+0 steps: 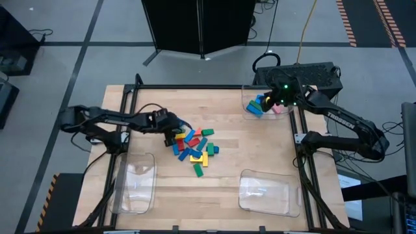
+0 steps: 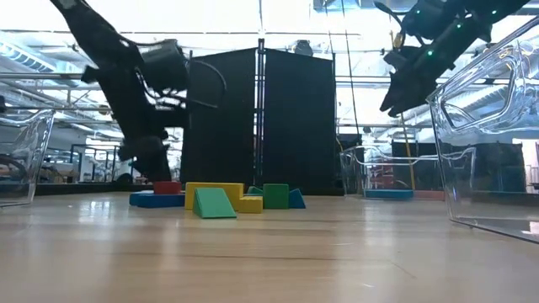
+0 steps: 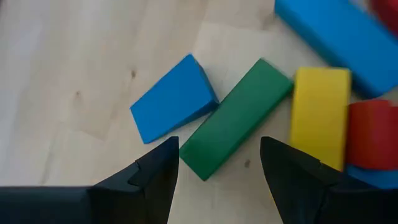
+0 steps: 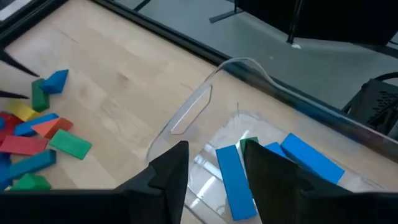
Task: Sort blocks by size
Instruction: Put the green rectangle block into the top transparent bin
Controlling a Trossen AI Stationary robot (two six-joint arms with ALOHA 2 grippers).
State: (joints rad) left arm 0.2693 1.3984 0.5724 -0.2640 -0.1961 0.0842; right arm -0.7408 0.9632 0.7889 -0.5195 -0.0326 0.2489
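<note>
The blocks [image 1: 194,146] lie in a loose pile mid-table, in blue, green, red, yellow and pink. My left gripper [image 1: 172,134] hangs low over the pile's left side, open. In the left wrist view its fingers [image 3: 217,165] stand on either side of the end of a green block [image 3: 235,124] that lies flat on the wood, with a blue wedge [image 3: 172,106] and a yellow block [image 3: 318,115] beside it. My right gripper [image 1: 276,101] is open and empty, raised over the far right tray [image 4: 193,109], which holds blue blocks [image 4: 236,180] and others.
Two clear trays stand near the table's front edge, one at the left [image 1: 133,185] and one at the right [image 1: 263,192]. A black frame [image 1: 195,88] borders the table. Bare wood lies between the pile and the trays.
</note>
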